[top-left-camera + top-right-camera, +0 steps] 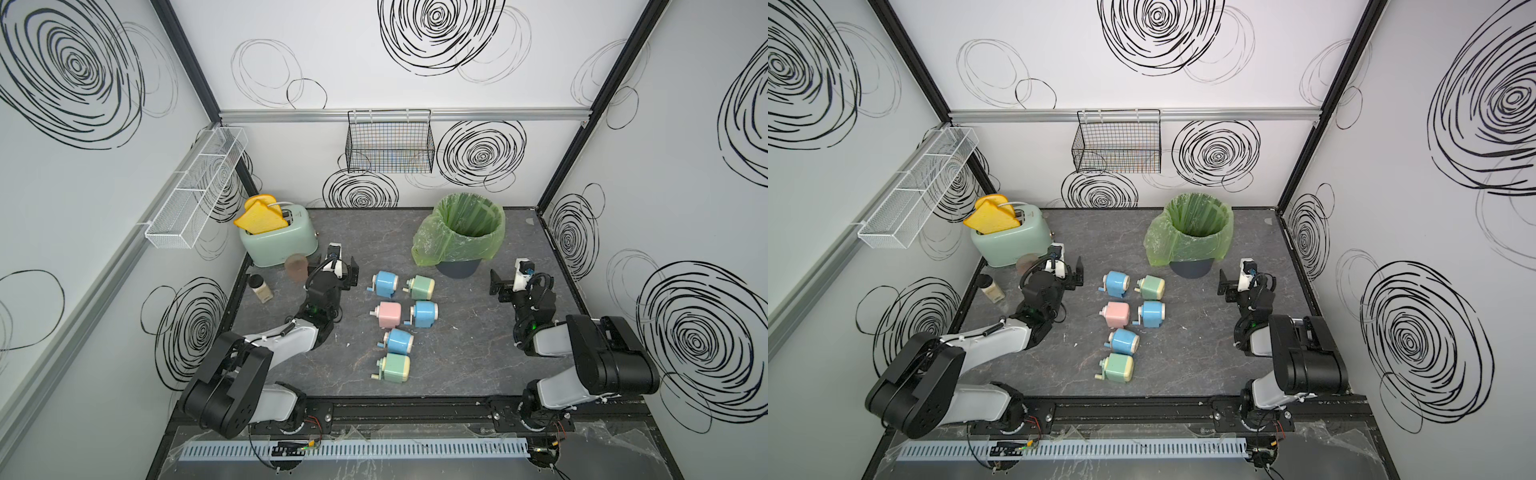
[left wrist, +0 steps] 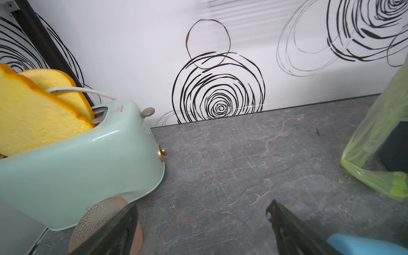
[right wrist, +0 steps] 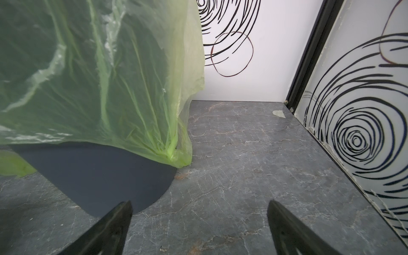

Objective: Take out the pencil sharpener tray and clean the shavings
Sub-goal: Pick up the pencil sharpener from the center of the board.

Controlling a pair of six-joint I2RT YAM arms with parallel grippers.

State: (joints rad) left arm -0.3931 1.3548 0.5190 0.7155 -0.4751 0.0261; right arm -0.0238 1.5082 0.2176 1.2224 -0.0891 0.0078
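Grey marbled worktop point(image 1: 465, 357), swirl-printed walls point(image 1: 685, 166). Six pencil sharpeners point(image 1: 399, 340) sit mid-worktop; flanking them, left jaws and right jaws stand open, empty. Farther back: toaster point(image 1: 286, 245), green-bagged bin point(image 1: 457, 269). Wall baskets point(image 1: 390, 160) show in both top views only. Bare worktop lies between bin and right wall.

Lab robot booth (swirl-printed walls point(image 1: 332, 62))

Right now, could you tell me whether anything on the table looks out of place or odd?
Only minor things: a pale scrap lies on the table near its far right corner, and a white cord loops between the two toast slices leaning out of the toaster.
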